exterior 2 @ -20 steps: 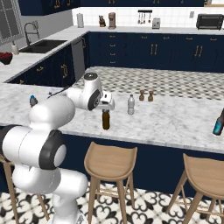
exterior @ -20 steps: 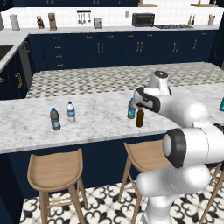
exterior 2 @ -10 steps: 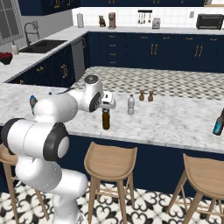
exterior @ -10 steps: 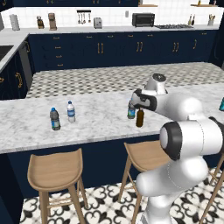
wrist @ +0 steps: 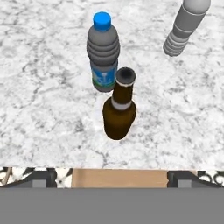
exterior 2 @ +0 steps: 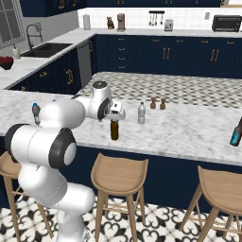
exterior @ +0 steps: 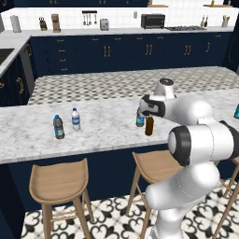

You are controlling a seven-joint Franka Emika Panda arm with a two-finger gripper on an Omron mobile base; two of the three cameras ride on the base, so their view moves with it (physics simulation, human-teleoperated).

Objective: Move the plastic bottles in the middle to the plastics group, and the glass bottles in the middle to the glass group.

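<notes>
The gripper (wrist: 112,177) hangs fully open and empty above the brown glass bottle (wrist: 119,111), which stands upright on the marble counter (wrist: 43,122), long axis vertical, almost directly below the fingertips (wrist: 41,178). Two plastic bottles stand in the middle: the dark blue-capped bottle (wrist: 103,51) apparently just beside the brown one, the pale bottle (wrist: 183,27) farther off. Two plastics-group bottles (exterior: 66,123) and one teal bottle (exterior 2: 236,133) stand well apart.

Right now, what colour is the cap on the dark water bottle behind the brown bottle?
Blue. The cap shows best in the hand view, just beyond the brown bottle.
</notes>
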